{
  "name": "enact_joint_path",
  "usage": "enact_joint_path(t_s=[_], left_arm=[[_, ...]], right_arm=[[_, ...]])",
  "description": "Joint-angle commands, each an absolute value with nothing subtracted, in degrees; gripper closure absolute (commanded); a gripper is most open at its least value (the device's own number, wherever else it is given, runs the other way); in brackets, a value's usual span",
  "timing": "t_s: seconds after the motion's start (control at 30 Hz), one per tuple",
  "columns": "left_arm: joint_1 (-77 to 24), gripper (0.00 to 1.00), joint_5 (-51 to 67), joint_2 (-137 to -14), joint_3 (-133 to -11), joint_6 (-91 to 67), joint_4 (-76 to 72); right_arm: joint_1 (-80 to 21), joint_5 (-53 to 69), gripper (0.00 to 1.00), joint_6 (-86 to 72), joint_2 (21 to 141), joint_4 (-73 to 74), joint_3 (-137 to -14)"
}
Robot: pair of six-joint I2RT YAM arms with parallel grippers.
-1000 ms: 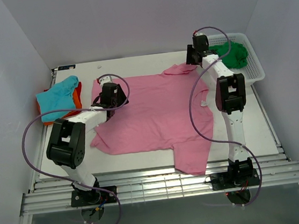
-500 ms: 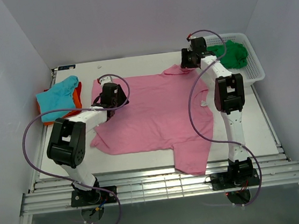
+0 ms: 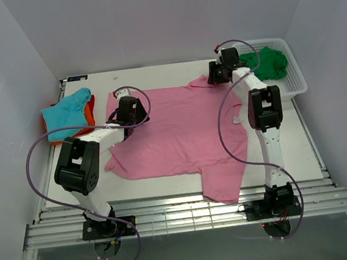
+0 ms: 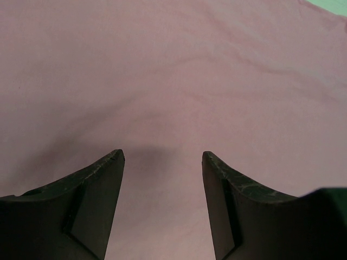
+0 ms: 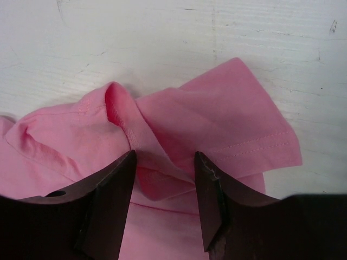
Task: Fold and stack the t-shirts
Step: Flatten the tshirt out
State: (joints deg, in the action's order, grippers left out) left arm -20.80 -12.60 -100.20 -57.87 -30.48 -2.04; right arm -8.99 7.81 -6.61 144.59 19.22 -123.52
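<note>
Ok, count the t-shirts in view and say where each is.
4. Large pink cotton t-shirt spread mid-table; teal t-shirt on the orange t-shirt at far left; green t-shirt in the white plastic mesh basket, far right. Others may be hidden.

Top view: high, behind arm bases, facing down and forward. Far off; whole pink shirt point(image 3: 180, 129) on table point(image 3: 301, 147) in frame, both arms too.

Left wrist view: very near, facing down past left gripper point(image 4: 162, 157) onto flat cloth at shirt's far left part. Pink fills nearly whole frame.

Right wrist view: near, facing down past right gripper point(image 5: 164, 157) onto crumpled sleeve point(image 5: 227, 124) at shirt's far right corner, bare table beyond.

Shared: top view holds both wrist patches. Wrist views cover separate ends of shirt.
</note>
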Motion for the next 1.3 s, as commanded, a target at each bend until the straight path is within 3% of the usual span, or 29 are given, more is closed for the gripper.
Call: enact_joint_path(t_s=[0.0, 0.47, 0.57, 0.6, 0.7, 1.27], left_arm=[[-20.74, 0.30, -12.31, -98.17, -58.27, -30.67, -1.85], [-20.74, 0.30, -11.95, -96.33, -56.43, -31.64, -2.29], [-20.74, 0.30, -11.69, -96.24, -56.25, -31.64, -2.29], [-20.74, 0.30, -11.60, -96.24, -56.34, -31.64, -2.29], [-20.74, 0.30, -11.08, -96.24, -55.99, -31.90, -2.37], [-21.18, 0.32, -8.17, -98.79, -54.32, -32.52, -4.04]], right_arm=[[-9.23, 10.02, 0.47, -4.92, 142.21, 19.34, -120.07], [-9.84, 11.87, 0.50, -3.69, 136.41, 16.97, -112.77], [-9.93, 12.04, 0.67, -3.52, 136.49, 16.70, -112.85], [-9.93, 11.95, 0.79, -3.52, 136.84, 16.96, -113.90], [-9.93, 11.87, 0.92, -3.60, 138.25, 17.84, -115.74], [-10.55, 2.03, 0.92, -11.85, 140.80, 5.37, -123.93]])
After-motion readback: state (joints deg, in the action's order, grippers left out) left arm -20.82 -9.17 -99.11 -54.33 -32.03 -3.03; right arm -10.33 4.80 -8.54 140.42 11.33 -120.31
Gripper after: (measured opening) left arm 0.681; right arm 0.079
